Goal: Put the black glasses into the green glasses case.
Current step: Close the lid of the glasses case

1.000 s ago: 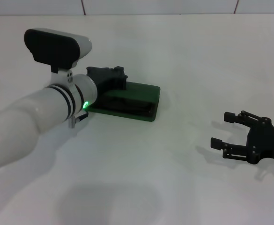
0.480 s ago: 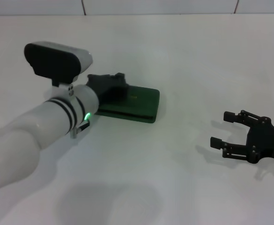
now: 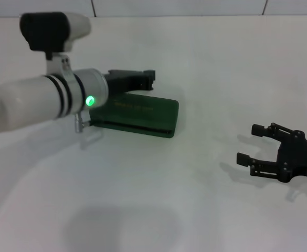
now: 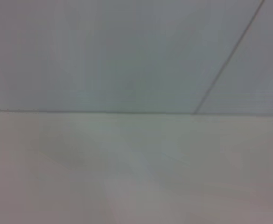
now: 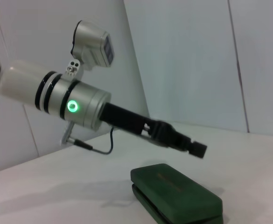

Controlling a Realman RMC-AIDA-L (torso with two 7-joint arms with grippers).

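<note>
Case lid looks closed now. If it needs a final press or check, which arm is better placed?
Left, probably. The left gripper hangs just above the closed dark green hard glasses case, at its far edge. The right gripper is held open above the white table, well off to the case's right.

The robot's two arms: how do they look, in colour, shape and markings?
The left arm is a thick white cylinder with two black rings and a lit green lamp. A white camera housing with a black face sits on top, and a thin dark cable hangs beneath. Its hand is slim and black. The right hand is black, with linked fingers and a small white label.
</note>
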